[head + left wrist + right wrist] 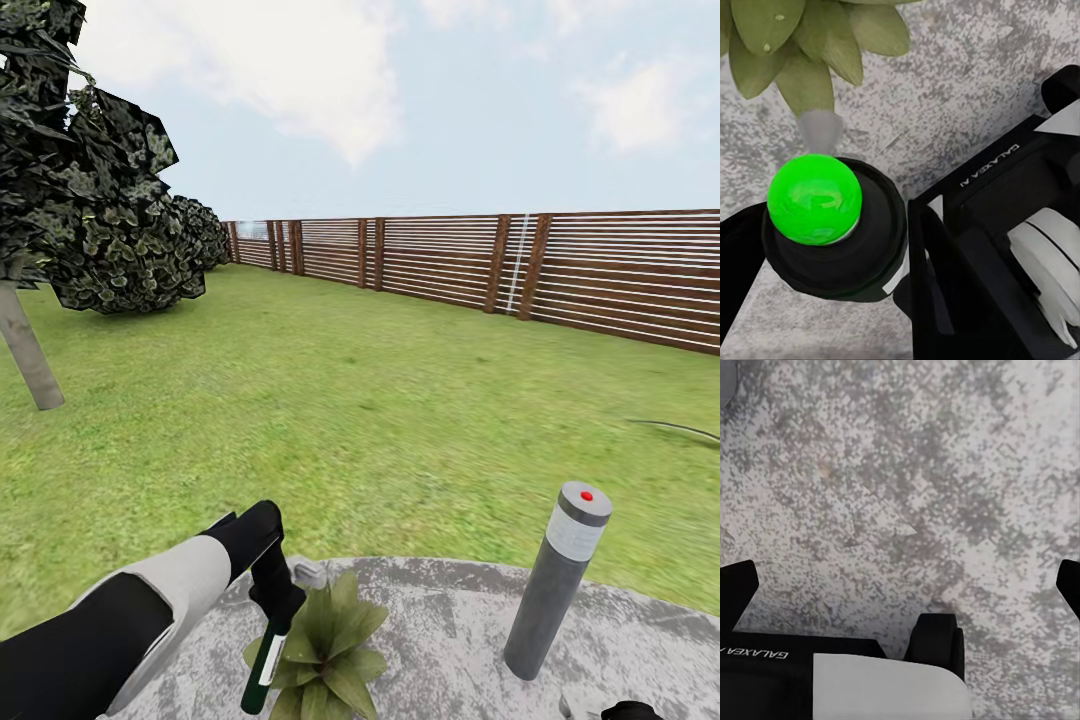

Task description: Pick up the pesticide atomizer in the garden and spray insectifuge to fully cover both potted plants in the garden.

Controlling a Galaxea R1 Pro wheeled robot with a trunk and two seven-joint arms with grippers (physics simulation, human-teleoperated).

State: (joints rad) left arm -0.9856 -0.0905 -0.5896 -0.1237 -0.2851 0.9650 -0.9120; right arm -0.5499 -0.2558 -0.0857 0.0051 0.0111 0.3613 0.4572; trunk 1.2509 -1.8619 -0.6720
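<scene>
Dark green and slim, the pesticide atomizer (264,665) is hanging in the left hand (276,600), which is clamping it near the upper end. Its long axis is running nearly upright, tilted slightly, with the white label band showing below the grip. In the left wrist view the bottle (832,229) is seen end-on: a bright green cap sitting on a black collar, a black finger (945,292) pressing against either side.

One potted plant (325,650) is lying just beside the bottle on the grey paved patio (450,620). A pale puff appears to be leaving the bottle toward the leaves (810,45), and small droplets seem to be sitting on one leaf. Judgement: spraying of this rosette is under way; coverage cannot be confirmed from these views.

The right hand (900,585) is hovering over bare paving, its fingers spread wide and holding nothing. The left arm is plainly the working one.

A grey bollard lamp (555,585) is standing on the patio, well apart from the plant and not obstructing it. Lawn (360,420), slatted wooden fence (520,265) and a tree (90,200) are lying beyond. Any second rosette is not being located in these views.
</scene>
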